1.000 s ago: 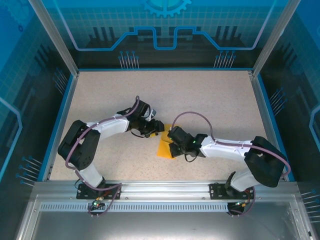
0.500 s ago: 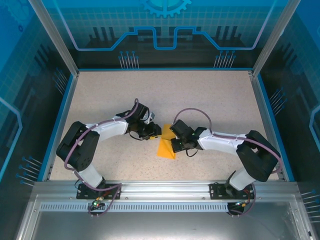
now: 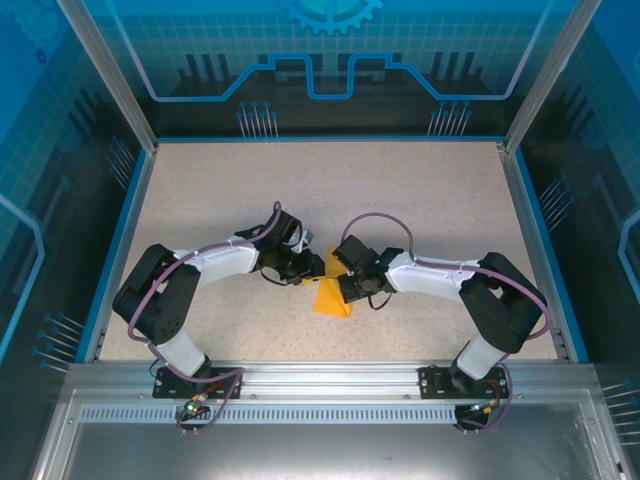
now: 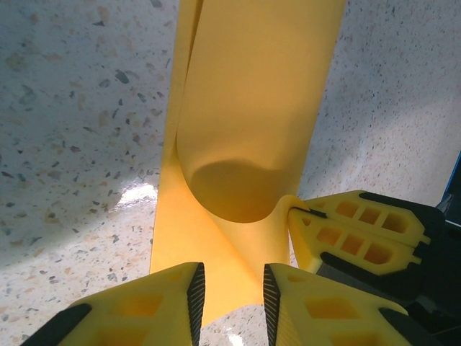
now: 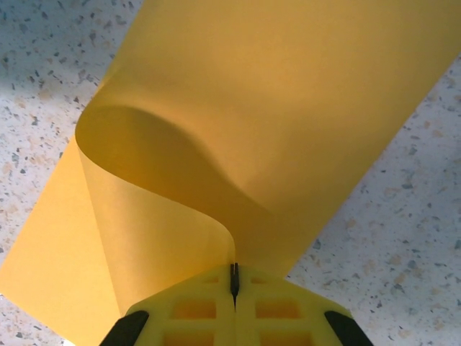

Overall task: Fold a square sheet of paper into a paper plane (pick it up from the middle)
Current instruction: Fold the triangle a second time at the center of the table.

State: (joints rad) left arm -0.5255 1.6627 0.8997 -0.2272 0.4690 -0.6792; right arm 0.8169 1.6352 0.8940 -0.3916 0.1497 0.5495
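Observation:
The square sheet of paper (image 3: pixel 331 300) is orange-yellow and lies mid-table between both arms. Its one edge is lifted and curled back over the rest in a soft loop (image 4: pixel 252 108), not pressed flat. My right gripper (image 5: pixel 233 277) is shut on that lifted edge of the sheet (image 5: pixel 252 108); from above it sits at the sheet's right side (image 3: pixel 347 285). Its yellow fingers (image 4: pixel 349 231) pinch the paper just right of my left gripper (image 4: pixel 229 288). The left gripper (image 3: pixel 318 267) stands astride the sheet's lower layer, jaws narrowly apart, pads not pressing the paper.
The speckled beige table (image 3: pixel 420 200) has a blue rim (image 3: pixel 125 230) and dark, blue-patterned walls around it. An aluminium rail (image 3: pixel 320 385) runs along the near edge by the arm bases. Both forearms angle inward and nearly meet over the sheet.
The right gripper has barely moved, and about as much of the sheet shows as before. The left gripper's jaws have narrowed and it has crept toward the near edge.

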